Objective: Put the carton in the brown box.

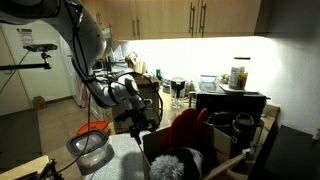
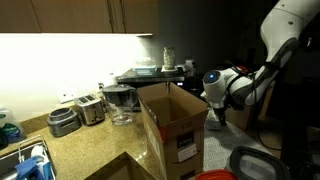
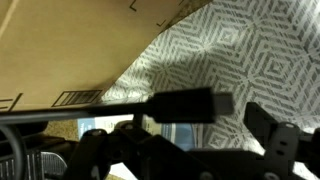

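The brown box (image 2: 175,128) stands open on the counter and also shows in an exterior view (image 1: 178,148). My gripper (image 2: 214,117) is low beside the box's outer wall, near counter height; it also shows in an exterior view (image 1: 136,120). In the wrist view the cardboard wall (image 3: 70,50) fills the upper left above a grey patterned cloth (image 3: 240,50). Dark fingers (image 3: 240,125) cross the lower frame. A small pale blue and white thing (image 3: 180,133) shows behind them. I cannot tell whether it is the carton but the open fingers do not grip it.
A toaster (image 2: 90,108) and a glass pitcher (image 2: 120,103) stand along the back counter. A clear plastic container (image 1: 90,150) with something orange behind it sits near the arm. A red mitt-like thing (image 1: 190,125) rises by the box. Dark appliances (image 1: 230,105) crowd the far side.
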Motion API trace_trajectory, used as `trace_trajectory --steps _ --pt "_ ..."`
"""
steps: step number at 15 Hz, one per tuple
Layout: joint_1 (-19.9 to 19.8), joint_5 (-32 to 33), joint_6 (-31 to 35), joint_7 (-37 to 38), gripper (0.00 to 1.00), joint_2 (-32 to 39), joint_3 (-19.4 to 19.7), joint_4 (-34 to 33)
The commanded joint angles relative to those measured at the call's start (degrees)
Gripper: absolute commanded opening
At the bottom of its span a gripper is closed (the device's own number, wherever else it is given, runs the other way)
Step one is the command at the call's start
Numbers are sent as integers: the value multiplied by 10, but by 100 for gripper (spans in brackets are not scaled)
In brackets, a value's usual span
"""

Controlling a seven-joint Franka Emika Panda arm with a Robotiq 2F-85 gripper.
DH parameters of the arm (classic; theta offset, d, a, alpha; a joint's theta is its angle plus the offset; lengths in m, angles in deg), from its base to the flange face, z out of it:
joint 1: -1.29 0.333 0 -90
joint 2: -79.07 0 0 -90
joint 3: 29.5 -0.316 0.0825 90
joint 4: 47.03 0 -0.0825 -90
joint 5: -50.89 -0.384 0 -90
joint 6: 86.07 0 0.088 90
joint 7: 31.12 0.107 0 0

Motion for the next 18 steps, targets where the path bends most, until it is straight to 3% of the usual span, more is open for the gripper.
trace_trajectory --steps 1,7,18 --pt "-7 -16 -7 -82 100 19 -2 -17" --pt "-9 -16 -24 -126 100 37 5 -39" --pt "7 13 8 -98 100 59 9 -37"
